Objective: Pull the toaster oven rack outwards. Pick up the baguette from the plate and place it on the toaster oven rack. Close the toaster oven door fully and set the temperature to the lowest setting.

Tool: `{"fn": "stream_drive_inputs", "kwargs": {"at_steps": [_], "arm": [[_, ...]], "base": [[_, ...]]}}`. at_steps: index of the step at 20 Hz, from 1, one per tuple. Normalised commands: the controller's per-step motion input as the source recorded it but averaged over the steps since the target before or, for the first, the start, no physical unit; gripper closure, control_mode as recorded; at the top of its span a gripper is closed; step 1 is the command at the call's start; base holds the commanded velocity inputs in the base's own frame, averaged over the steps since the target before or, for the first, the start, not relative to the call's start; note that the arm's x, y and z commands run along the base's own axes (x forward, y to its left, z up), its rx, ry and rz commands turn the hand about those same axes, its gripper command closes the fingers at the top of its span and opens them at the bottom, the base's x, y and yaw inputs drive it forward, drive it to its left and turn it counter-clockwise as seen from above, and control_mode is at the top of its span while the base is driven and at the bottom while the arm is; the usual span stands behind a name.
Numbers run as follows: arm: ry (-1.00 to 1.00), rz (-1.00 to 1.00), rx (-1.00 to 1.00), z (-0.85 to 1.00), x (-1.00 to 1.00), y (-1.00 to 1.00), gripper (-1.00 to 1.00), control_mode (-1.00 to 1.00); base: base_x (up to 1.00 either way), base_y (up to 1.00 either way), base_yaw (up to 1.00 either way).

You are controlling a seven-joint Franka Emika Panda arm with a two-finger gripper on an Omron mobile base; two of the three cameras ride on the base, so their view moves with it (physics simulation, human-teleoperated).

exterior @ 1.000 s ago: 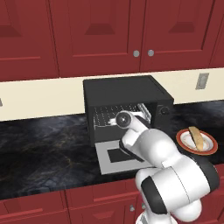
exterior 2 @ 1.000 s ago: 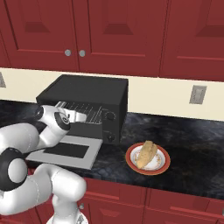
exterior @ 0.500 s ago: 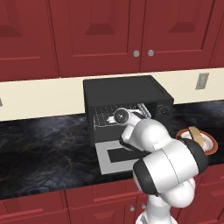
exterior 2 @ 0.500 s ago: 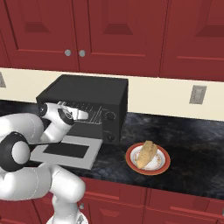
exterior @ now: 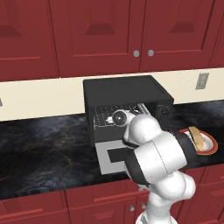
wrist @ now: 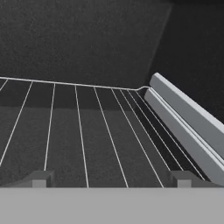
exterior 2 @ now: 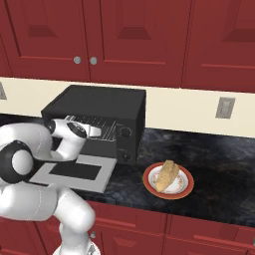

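Hand view: the gripper [wrist: 109,178] is seen with its fingertips [wrist: 40,178] set wide apart, nothing between them, held just above the wires of the toaster oven rack [wrist: 87,131] inside the dark cavity. From the right base view the toaster oven [exterior 2: 107,107] is shown on the black counter [exterior 2: 214,159] with the toaster oven door [exterior 2: 77,172] folded down flat (its window facing up). The baguette [exterior 2: 167,175] is laid on the plate [exterior 2: 185,191], to the right of the oven.
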Motion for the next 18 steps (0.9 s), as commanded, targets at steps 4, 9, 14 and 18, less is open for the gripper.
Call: {"fn": "stream_drive_inputs", "kwargs": {"at_steps": [4,9,14,18], "arm": [[-0.04,0.0,0.0,-0.03,0.15,0.0,-1.0,-1.0],[0.0,0.0,0.01,-0.09,0.18,0.0,-1.0,-1.0],[0.0,0.02,0.02,-0.08,0.25,0.0,-1.0,-1.0],[0.0,0.02,0.01,-0.1,0.23,0.0,-1.0,-1.0]], "base": [[0.0,0.0,0.0],[0.0,0.0,0.0],[0.0,0.0,0.0],[0.0,0.0,0.0]]}}
